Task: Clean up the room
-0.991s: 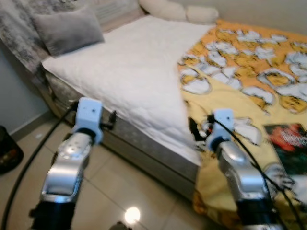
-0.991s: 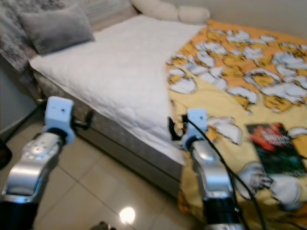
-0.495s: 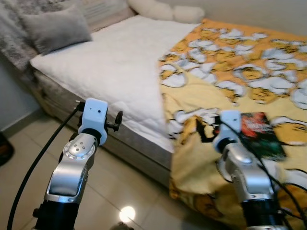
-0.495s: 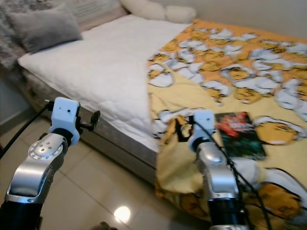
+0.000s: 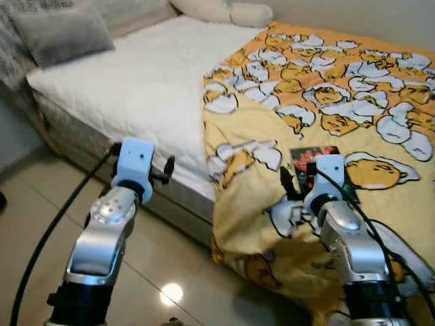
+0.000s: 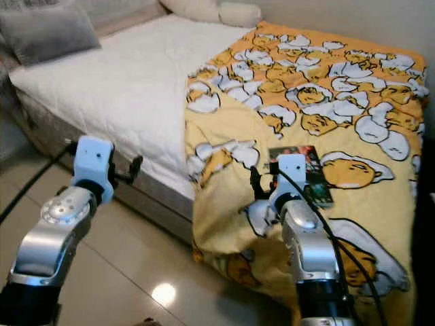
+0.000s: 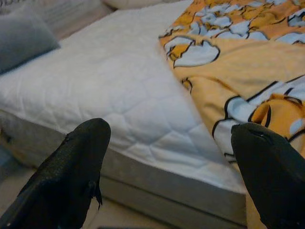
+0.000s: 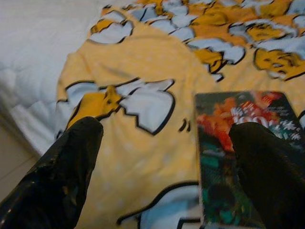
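The tidying seems to be at its beginning. One bed with a white quilted mattress is half covered by one yellow blanket printed with cartoon eggs; it hangs crumpled over the bed edge. One grey pillow and two cream cushions lie at the head. One dark book with a red cover picture lies on the blanket, not yet picked up. The right gripper is spread wide, near the book. The left gripper, also spread, holds nothing, near the mattress edge.

Bare white mattress lies open; book sits on rumpled blanket, seemingly unobstructed.
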